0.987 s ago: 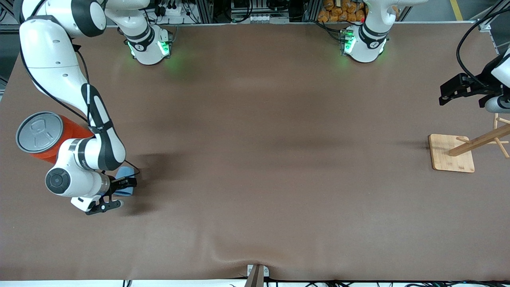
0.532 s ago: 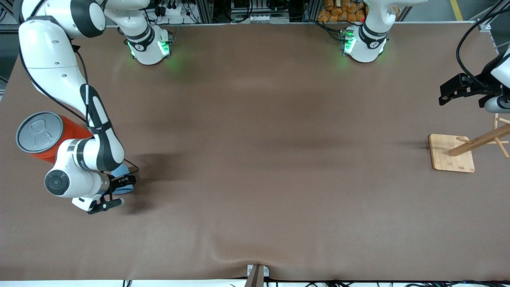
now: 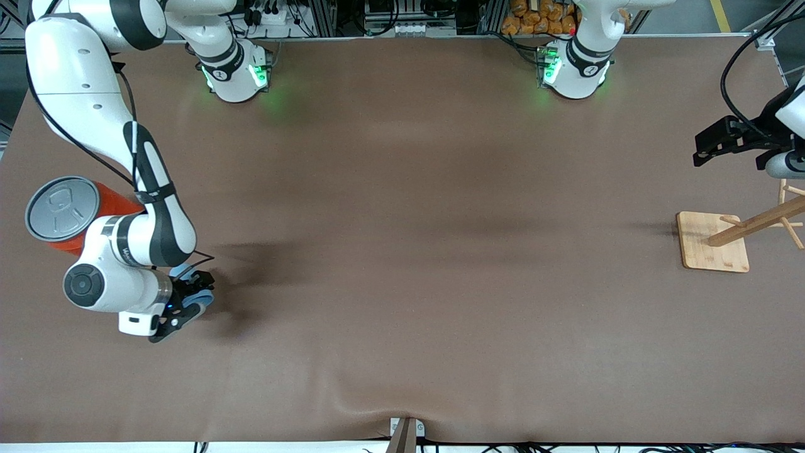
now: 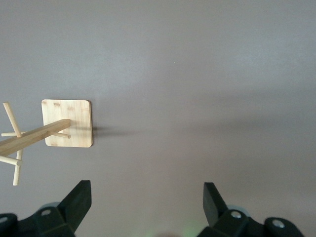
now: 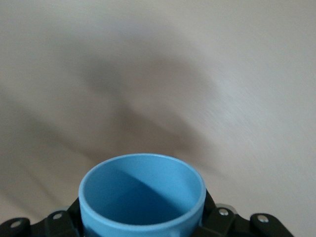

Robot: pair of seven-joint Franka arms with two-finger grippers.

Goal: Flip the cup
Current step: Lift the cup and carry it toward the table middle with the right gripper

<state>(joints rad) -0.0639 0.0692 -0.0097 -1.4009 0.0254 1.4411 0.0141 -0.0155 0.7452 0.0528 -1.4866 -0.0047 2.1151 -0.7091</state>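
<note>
Right gripper [image 3: 187, 304] shut tight around small light-blue plastic cup [image 3: 196, 302] near big orange can [image 3: 69, 216]. Left gripper [image 3: 699, 153] wide open, holding nothing, waiting over brown table [image 3: 415, 251].

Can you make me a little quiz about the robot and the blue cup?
1. True or false: the right gripper is shut on the cup.
2. Which thing stands beside the right arm? A) the orange can B) a green bowl C) a red book
3. Fill in: the left gripper has its fingers ____ and waits over the table near the wooden rack.

Key
1. True. The right wrist view shows the cup's open mouth between the fingers.
2. A
3. open
</note>
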